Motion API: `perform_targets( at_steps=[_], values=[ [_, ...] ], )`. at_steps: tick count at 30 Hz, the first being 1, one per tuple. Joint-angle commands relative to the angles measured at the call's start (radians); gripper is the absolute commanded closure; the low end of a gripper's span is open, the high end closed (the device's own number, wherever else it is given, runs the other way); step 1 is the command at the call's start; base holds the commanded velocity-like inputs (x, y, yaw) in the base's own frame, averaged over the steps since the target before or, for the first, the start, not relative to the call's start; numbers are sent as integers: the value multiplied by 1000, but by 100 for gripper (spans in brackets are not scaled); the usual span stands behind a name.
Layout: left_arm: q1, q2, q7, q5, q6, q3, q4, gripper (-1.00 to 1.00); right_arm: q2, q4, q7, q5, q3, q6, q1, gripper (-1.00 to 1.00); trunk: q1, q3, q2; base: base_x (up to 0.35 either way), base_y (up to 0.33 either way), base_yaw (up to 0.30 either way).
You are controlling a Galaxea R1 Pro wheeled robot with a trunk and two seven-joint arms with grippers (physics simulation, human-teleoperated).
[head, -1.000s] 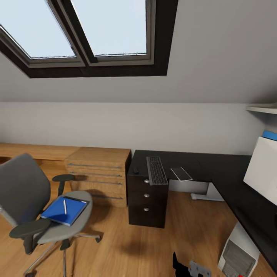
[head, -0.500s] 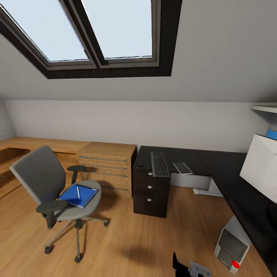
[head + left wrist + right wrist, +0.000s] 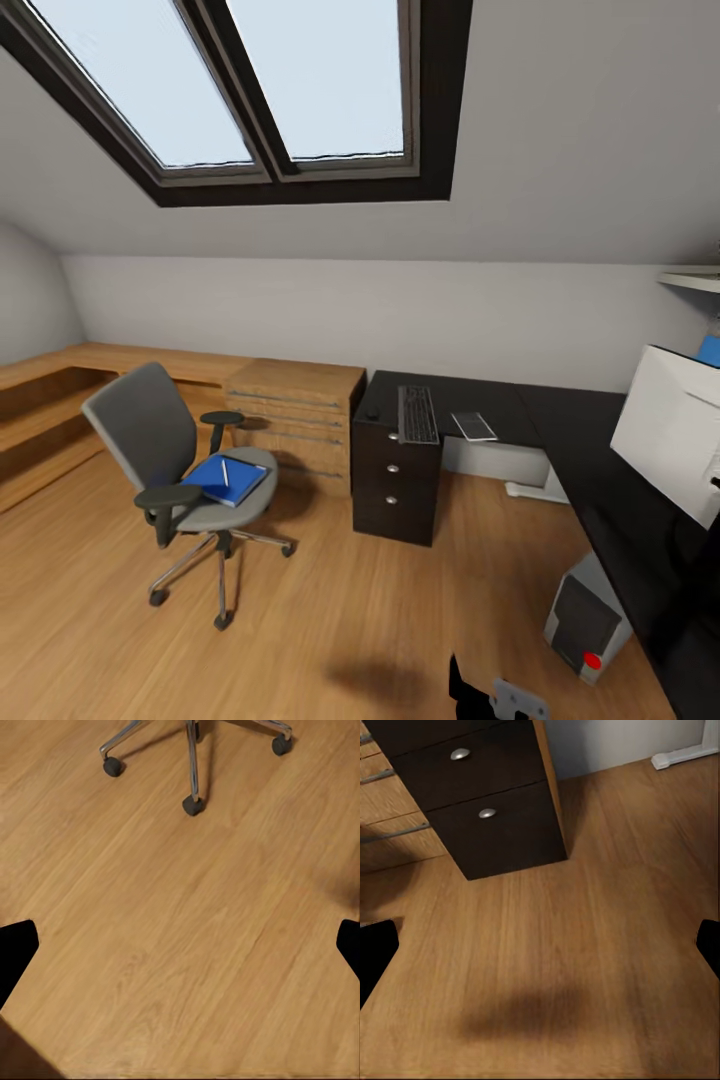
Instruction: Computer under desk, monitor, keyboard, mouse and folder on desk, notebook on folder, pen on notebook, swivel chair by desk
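Observation:
The grey swivel chair (image 3: 165,450) stands on the wood floor, apart from the black desk (image 3: 570,425), and its wheeled base (image 3: 193,765) lies ahead of my left gripper (image 3: 180,949). The blue folder (image 3: 240,485) lies on the seat with the pale pen (image 3: 225,472) on top. On the desk lie the keyboard (image 3: 417,414), a small black mouse (image 3: 371,414) beside it, and a thin grey rectangle that looks like the notebook (image 3: 472,426). The monitor (image 3: 672,430) stands on the right wing and looks pale from here. The computer (image 3: 585,625) sits on the floor under that wing. My right gripper (image 3: 540,945) hangs over the floor near the drawers. Both grippers are open and empty.
The desk's black drawer unit (image 3: 395,490) with silver knobs (image 3: 460,754) stands next to a light-wood drawer chest (image 3: 295,425) and low wood shelves (image 3: 60,400). Skylights sit in the sloped ceiling. A dark and grey part of my arm (image 3: 500,695) shows at the lower edge.
The whole head picture has shifted: the camera has drawn back and turned left, so chair and desk look smaller and further right. None of the things has moved.

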Motion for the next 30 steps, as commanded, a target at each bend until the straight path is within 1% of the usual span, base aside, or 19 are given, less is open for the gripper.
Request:
perform_targets(
  at_steps=[1,22,27,28,30],
  values=[
    [-1,-1,0,-4,-3,4,0,-100,0,2,10,-6,-8,-3,-1,-100,-5,2,6,-339,-25,31],
    [-1,0,-1,-2,-2,4,0,-100,4,3,12,0,-8,-10,0,-100,-85,67,153,-344,-3,3],
    [-1,1,1,-2,7,3,7,-100,5,3,12,-1,-8,-27,1,-100,-104,83,188,-77,0,0],
    [-1,1,1,-3,7,2,28,-100,5,3,13,-1,-8,-50,1,-100,-108,86,195,-11,0,0],
    [-1,1,1,-3,7,2,38,-100,5,3,15,0,-8,-85,4,-100,-116,92,209,-7,0,0]
  ],
)
